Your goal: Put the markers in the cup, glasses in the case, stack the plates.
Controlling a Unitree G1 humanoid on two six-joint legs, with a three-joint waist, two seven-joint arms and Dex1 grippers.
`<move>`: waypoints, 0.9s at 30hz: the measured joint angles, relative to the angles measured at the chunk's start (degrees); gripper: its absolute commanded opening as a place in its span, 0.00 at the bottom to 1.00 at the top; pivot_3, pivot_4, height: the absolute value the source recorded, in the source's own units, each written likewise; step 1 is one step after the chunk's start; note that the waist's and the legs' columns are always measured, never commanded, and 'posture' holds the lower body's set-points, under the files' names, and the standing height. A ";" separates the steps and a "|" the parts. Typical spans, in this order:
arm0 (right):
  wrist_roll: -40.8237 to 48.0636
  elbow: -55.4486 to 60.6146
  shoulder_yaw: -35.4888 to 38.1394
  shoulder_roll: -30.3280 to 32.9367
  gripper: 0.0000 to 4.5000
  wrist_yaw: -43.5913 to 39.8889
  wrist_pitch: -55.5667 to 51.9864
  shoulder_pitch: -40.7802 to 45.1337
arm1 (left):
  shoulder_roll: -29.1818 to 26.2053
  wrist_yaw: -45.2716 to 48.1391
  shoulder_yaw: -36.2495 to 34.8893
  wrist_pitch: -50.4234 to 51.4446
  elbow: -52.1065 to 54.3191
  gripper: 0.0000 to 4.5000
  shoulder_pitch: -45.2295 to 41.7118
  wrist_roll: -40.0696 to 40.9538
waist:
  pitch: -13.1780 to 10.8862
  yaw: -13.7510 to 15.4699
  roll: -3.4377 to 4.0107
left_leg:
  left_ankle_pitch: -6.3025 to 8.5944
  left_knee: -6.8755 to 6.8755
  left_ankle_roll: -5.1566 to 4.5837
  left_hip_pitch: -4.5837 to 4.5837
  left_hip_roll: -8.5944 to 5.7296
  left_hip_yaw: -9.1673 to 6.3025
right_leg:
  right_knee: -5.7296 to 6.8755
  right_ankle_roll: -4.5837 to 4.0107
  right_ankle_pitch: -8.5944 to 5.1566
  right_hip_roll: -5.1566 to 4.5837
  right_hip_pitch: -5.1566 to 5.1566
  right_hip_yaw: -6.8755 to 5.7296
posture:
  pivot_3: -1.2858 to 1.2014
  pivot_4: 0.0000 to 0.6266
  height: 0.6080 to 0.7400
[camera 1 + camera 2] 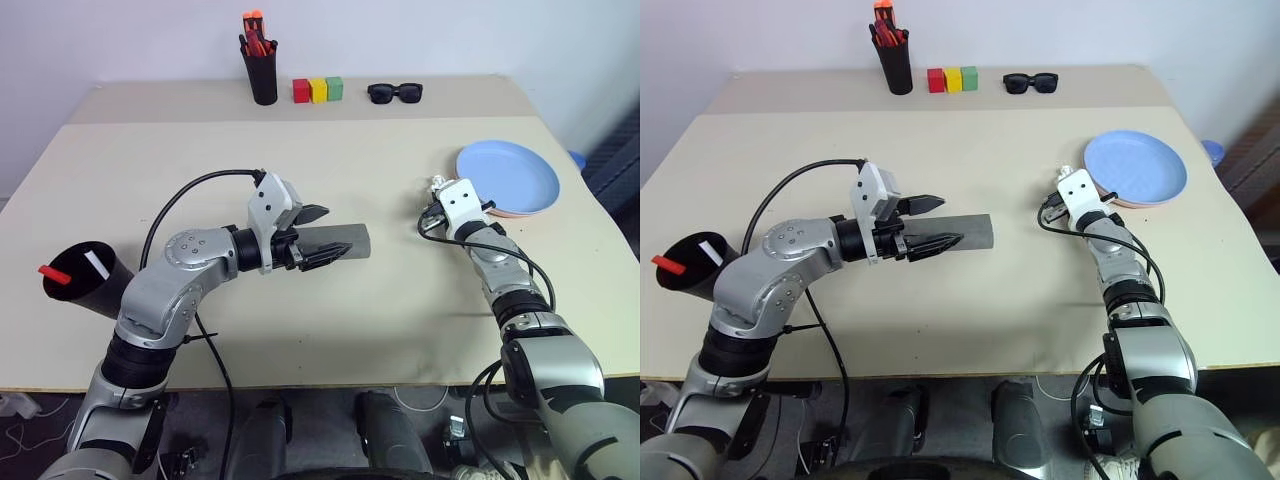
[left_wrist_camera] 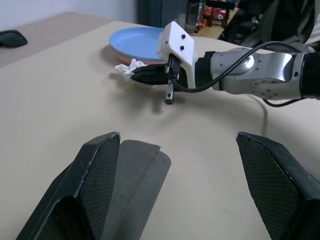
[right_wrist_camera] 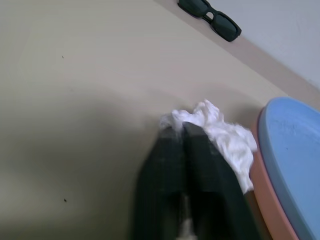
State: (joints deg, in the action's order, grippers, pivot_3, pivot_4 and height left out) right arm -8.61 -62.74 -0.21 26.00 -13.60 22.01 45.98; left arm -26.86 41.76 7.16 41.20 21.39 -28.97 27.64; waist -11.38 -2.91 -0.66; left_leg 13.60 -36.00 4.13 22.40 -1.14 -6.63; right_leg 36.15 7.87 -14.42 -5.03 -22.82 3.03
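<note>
The grey case (image 1: 345, 240) lies shut at mid-table. My left gripper (image 1: 332, 234) hovers open over its near end, and the case (image 2: 142, 170) sits beside one finger (image 2: 95, 170). The black cup (image 1: 100, 278) leans at the table's left edge with the markers in its mouth, one red-ended (image 1: 54, 273) and one white (image 1: 97, 264). The light blue plate (image 1: 508, 175) rests on the pink plate (image 1: 512, 213) at the right. My right gripper (image 3: 182, 127) is shut on a crumpled white tissue (image 3: 225, 135) beside the plates. The glasses are in view.
Along the back strip of the table stand a tall black pen holder (image 1: 261, 75) with red-orange pens, red, yellow and green blocks (image 1: 318, 90), and black sunglasses (image 1: 395, 93). Bare tabletop lies between the case and the plates.
</note>
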 measured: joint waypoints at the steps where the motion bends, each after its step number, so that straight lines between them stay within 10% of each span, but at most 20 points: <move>1: -0.27 0.00 -0.12 0.01 0.01 0.22 0.05 0.00 | 0.01 -0.11 0.00 0.00 0.00 0.85 0.00 0.01 | 0.00 -0.03 0.00 | 0.00 0.00 0.00 0.00 0.00 0.00 | 0.00 0.00 0.00 0.00 0.00 0.00 | 0.52 0.24 1.00; 17: 5.52 8.82 6.44 5.07 0.01 1.45 3.63 4.69 | 1.53 -1.19 0.31 -0.08 0.00 0.85 0.02 0.08 | -0.01 -0.16 0.00 | 0.00 0.00 0.00 0.01 0.00 0.00 | -0.03 0.00 0.00 -0.01 0.02 0.00 | 0.52 0.24 1.00; 25: 4.84 -1.28 6.70 8.34 0.74 2.94 2.55 6.00 | 2.05 -1.61 0.40 -0.15 -0.01 0.85 0.01 0.03 | -0.01 -0.63 0.01 | 0.00 0.02 -0.01 0.01 0.00 0.03 | -0.03 -0.01 0.00 -0.01 0.00 0.03 | 0.52 0.24 1.00; 27: 4.95 -1.69 7.03 8.76 0.74 3.05 2.58 6.00 | 2.08 -2.00 0.43 -0.56 -0.03 0.85 0.01 -0.34 | -0.01 -0.86 0.01 | 0.00 0.04 -0.01 0.01 0.00 0.03 | -0.03 -0.01 0.00 -0.01 0.00 0.03 | 0.52 0.24 1.00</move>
State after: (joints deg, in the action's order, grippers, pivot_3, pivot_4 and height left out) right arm -3.66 -64.42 6.82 34.76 -10.55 24.59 51.98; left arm -24.78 39.76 7.59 40.64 21.36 -28.96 27.30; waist -11.39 -3.76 -0.65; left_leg 13.61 -35.97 4.13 22.41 -1.14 -6.60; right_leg 36.12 7.87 -14.42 -5.04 -22.82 3.06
